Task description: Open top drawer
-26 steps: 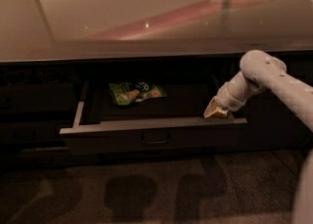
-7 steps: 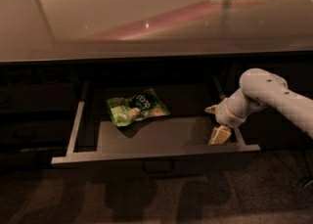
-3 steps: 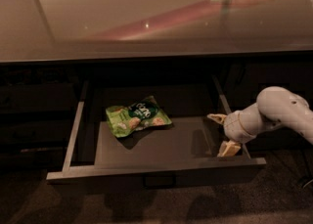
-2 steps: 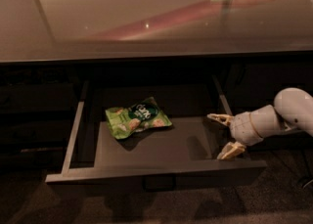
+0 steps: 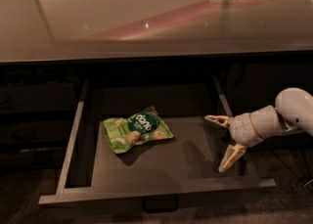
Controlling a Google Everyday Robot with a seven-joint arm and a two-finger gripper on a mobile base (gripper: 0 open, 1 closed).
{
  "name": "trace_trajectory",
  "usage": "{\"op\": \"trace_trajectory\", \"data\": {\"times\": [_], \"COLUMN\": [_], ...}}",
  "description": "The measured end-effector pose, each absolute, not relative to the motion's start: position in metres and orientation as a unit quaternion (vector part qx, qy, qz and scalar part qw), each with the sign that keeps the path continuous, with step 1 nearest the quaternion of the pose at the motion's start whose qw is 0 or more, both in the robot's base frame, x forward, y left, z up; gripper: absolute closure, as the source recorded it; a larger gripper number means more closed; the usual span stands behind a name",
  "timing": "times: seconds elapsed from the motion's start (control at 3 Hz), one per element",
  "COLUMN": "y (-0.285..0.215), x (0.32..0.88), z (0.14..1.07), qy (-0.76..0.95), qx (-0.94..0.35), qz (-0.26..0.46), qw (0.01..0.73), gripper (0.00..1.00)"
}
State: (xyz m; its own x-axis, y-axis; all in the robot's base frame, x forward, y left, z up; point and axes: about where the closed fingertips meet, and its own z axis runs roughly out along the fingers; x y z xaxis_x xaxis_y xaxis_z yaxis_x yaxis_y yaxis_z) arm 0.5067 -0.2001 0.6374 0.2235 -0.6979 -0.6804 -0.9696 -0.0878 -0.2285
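Camera view, top drawer (image 5: pixel 156 191) standing open under the glossy counter (image 5: pixel 146 17), green snack bag (image 5: pixel 138 129) lying flat left of centre in its tray, gripper (image 5: pixel 215 144) at the right side wall, fingers (image 5: pixel 232 155) spread wide, holding nothing, white arm (image 5: pixel 293 108) reaching in from the right

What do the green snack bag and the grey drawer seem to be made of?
Green snack bag: likely thin plastic film, crinkled and glossy. Dark grey top drawer: matte metal or laminate, unclear which; thin flat walls. Cream gripper, jaws spread above the drawer's right side: probably smooth plastic.
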Motion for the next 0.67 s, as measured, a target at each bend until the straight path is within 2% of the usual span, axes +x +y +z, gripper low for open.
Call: {"op": "trace_trajectory", "data": {"times": [0.67], "y": [-0.1912], "x": [0.4919], "z": [0.6193], "qy": [0.586], "qx": [-0.721], "qz": [0.207], "qw": [0.307], "gripper": [0.0]}}
